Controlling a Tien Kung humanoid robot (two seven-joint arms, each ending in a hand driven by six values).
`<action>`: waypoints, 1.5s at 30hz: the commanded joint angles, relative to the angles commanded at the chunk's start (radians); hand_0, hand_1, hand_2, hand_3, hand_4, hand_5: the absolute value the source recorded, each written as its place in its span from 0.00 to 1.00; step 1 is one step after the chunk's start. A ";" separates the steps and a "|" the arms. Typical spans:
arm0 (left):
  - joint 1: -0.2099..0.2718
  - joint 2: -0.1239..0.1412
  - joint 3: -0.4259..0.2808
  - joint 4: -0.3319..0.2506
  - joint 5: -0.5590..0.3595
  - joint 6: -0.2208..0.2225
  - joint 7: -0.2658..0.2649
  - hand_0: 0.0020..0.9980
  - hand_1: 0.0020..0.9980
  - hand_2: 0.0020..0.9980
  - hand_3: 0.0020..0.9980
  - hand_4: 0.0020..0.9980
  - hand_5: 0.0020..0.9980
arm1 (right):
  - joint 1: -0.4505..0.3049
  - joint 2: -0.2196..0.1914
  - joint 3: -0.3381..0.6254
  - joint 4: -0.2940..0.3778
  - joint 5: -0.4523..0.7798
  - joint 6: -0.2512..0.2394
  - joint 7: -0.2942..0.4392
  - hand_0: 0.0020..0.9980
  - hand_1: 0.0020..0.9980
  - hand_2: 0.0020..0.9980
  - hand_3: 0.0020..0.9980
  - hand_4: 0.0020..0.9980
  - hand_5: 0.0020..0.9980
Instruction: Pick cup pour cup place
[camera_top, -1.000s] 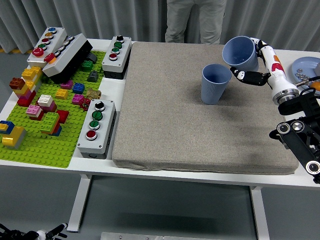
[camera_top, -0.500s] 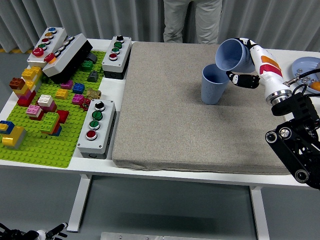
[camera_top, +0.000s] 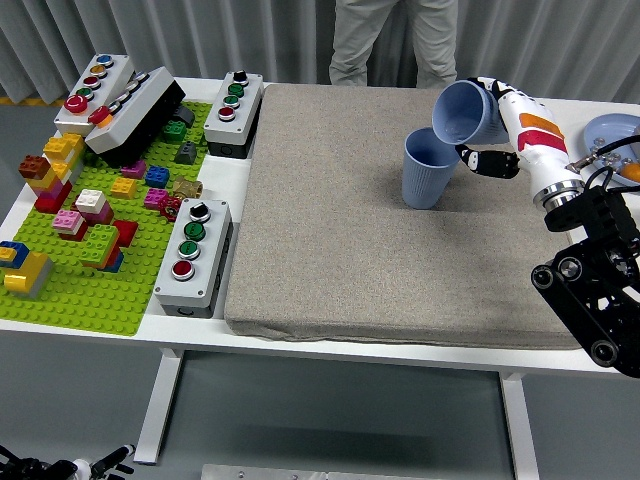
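Head view: the right hand (camera_top: 492, 130) is closed around a blue cup (camera_top: 463, 111), fingers wrapped on its wall, holding it tipped with its mouth turned down and to the left. Just below and left of the hand, a second blue cup (camera_top: 426, 168) stands upright on the grey mat (camera_top: 330, 220) covering the tabletop (camera_top: 255, 340), its rim right under the tilted cup's lip. Beyond the hand, at the far side, a person's legs (camera_top: 395, 40) show. Well left of the hand lie button boxes (camera_top: 193, 255) and a green brick plate (camera_top: 90, 290).
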 joint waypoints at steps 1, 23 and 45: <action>0.000 0.000 0.000 0.000 0.000 0.000 0.000 0.86 0.87 0.89 0.78 0.60 1.00 | 0.000 -0.001 -0.001 -0.001 0.000 0.000 0.000 0.64 0.54 0.46 0.50 0.50 0.00; -0.001 0.001 -0.008 0.000 0.006 0.000 0.001 0.86 0.87 0.89 0.77 0.60 1.00 | 0.034 -0.052 -0.087 -0.035 -0.020 -0.028 0.011 0.65 0.54 0.46 0.50 0.50 0.00; -0.003 0.002 -0.010 0.000 0.006 0.001 0.001 0.86 0.87 0.89 0.77 0.60 1.00 | 0.080 -0.098 -0.166 -0.059 -0.037 -0.047 0.013 0.65 0.54 0.47 0.50 0.50 0.00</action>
